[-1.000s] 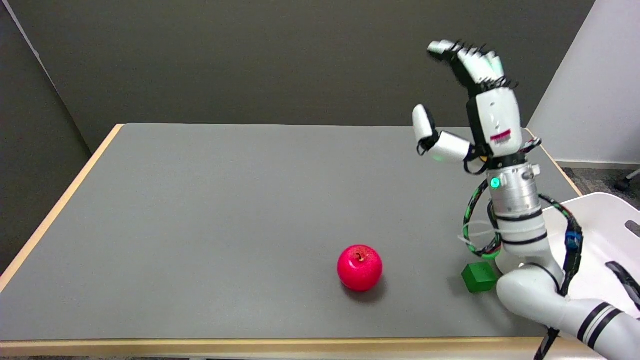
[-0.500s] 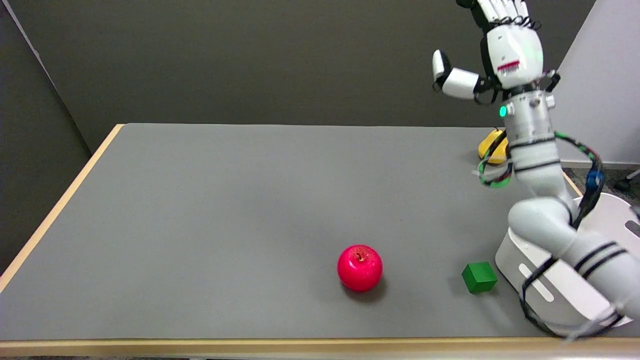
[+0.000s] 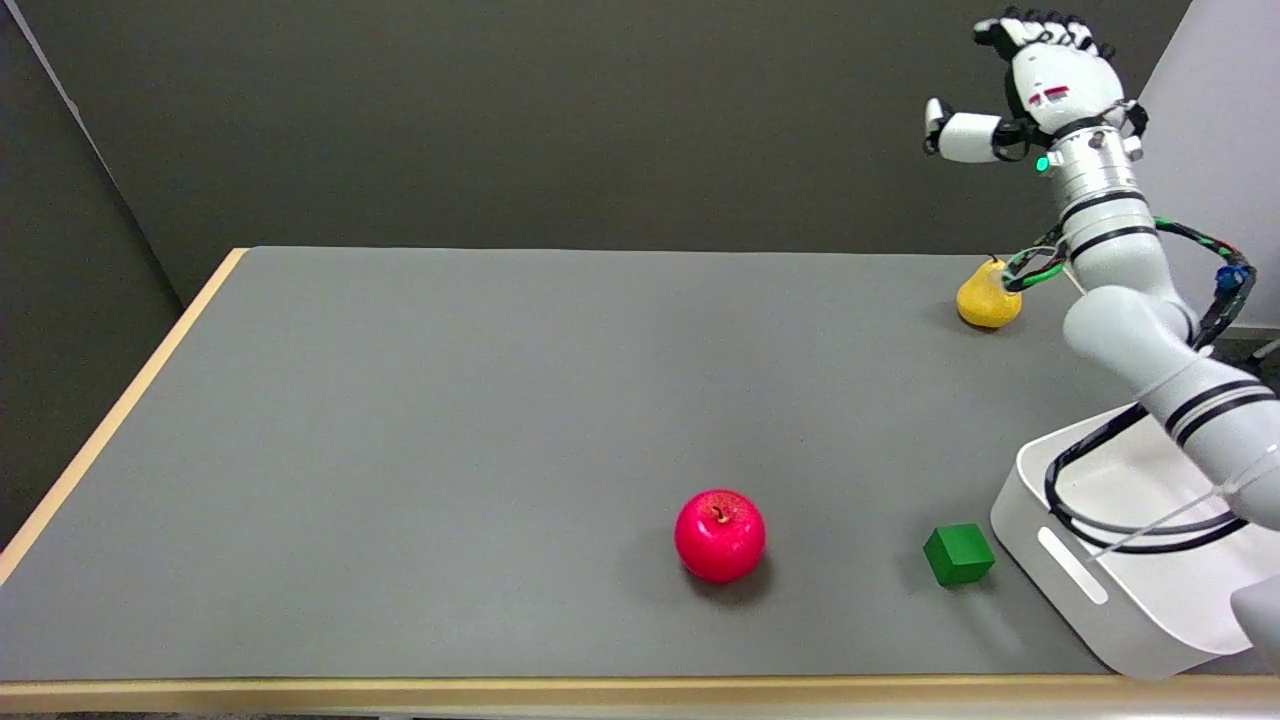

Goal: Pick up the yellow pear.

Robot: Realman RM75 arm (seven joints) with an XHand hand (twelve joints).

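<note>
Yellow pear (image 3: 988,298) is seen at the table's (image 3: 450,400) far right edge, partly crossed by arm cabling. Red apple (image 3: 719,535), green cube (image 3: 958,554) and white bin (image 3: 1120,585) are placed well nearer. Right hand (image 3: 1040,85) is held high above the pear, thumb out, nothing held.

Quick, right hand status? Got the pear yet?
Right hand: open, holding nothing, raised high above the table's far right corner. The yellow pear sits untouched on the table below it.
</note>
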